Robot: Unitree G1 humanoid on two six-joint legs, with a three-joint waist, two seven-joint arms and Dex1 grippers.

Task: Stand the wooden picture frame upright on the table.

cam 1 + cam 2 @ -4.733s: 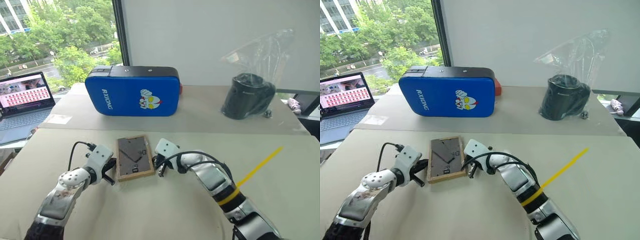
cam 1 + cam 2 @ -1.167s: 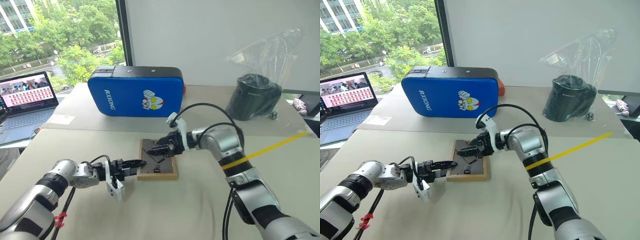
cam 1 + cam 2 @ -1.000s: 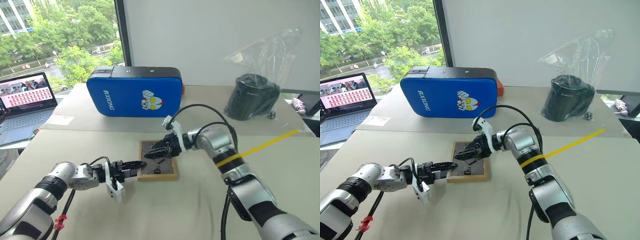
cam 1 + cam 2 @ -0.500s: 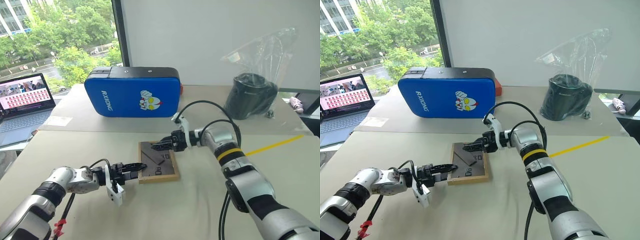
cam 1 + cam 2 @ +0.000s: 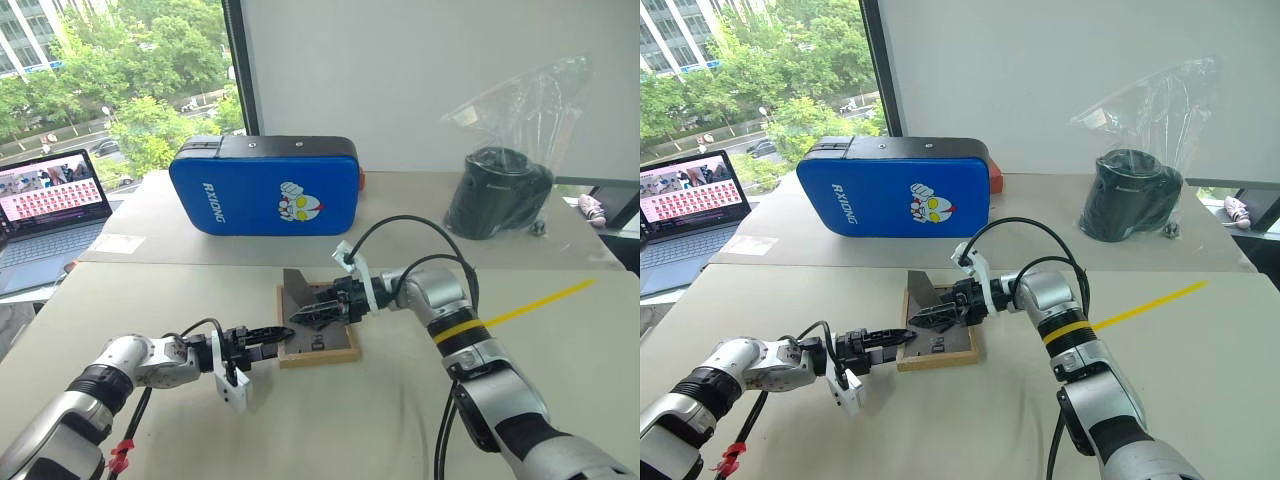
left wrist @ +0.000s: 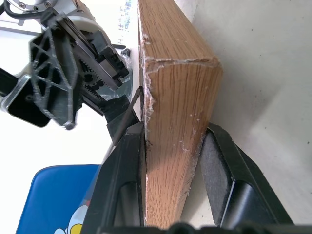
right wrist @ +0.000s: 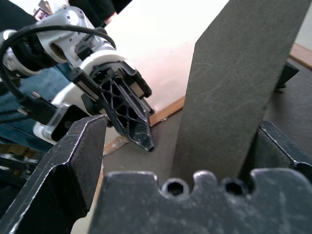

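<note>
I see the frame (image 5: 318, 325) lying back-up on the bench (image 5: 400, 420). My left claw (image 5: 268, 331) pinches its near-left corner; my right claw (image 5: 308, 316) gapes wide around the raised stand (image 7: 234, 87).

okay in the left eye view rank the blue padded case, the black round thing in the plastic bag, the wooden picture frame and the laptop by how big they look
1. Blue padded case.
2. Black round object in the clear plastic bag and open laptop: about alike; the laptop is cut off by the picture's edge, so unranked.
3. Light-wood picture frame, lying back-up on the table; it is nearer the camera yet looks smallest.
</note>
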